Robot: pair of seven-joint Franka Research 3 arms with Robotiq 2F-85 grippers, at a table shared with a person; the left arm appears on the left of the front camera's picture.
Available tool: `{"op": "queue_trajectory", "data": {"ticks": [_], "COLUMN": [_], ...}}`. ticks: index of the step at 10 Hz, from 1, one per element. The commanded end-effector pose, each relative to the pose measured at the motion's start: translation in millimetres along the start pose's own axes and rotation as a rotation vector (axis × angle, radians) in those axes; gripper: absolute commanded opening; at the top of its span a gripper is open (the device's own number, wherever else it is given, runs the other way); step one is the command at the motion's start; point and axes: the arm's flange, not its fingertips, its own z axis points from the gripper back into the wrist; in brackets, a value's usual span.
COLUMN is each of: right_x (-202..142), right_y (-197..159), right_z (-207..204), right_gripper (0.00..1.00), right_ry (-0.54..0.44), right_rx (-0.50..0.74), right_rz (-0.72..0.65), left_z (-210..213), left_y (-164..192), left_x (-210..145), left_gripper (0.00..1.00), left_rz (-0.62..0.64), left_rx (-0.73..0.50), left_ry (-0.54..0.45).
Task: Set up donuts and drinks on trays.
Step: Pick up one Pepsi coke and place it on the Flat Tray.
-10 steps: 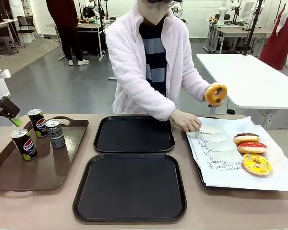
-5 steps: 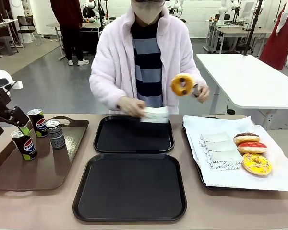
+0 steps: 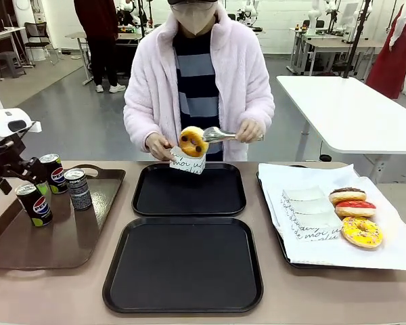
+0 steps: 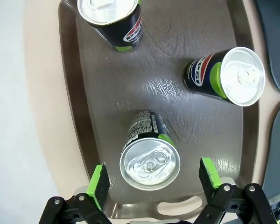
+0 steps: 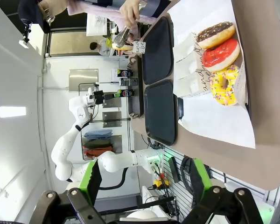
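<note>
My left gripper hangs open over the nearest drink can. In the left wrist view that can lies between the green pads, untouched. Two more cans stand farther back. A person lowers a donut with tongs into a white sleeve above the far black tray. The near black tray is bare. Chocolate, red and yellow donuts lie at the right. My right gripper is open and holds nothing, well off the table.
The cans stand on a brown handled tray at the left. A paper-lined tray at the right holds the donuts and several flat white sleeves. The person's hands hover over the far tray's back edge.
The person swung the tonged donut from the right to the far tray and raised a sleeve to it. My left gripper moved right and down over the nearest can.
</note>
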Motion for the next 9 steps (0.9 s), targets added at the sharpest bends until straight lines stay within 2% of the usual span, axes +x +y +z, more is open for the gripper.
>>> {"op": "queue_trajectory", "data": {"ticks": [1, 9], "right_x": [-0.4, -0.4], "right_y": [-1.1, -1.1], "right_z": [0.7, 0.7], "right_gripper": [1.0, 1.0], "right_ry": [0.003, 0.003], "right_rx": [0.012, 0.012], "right_rz": [0.001, 0.001], "left_z": [-10.1, -28.2], "left_y": [-7.1, -0.4], "left_x": [9.7, 20.2], "left_gripper": [1.0, 1.0], "left_rz": [0.034, 0.058], "left_rx": [0.046, 0.047], "left_ry": [0.022, 0.042]}}
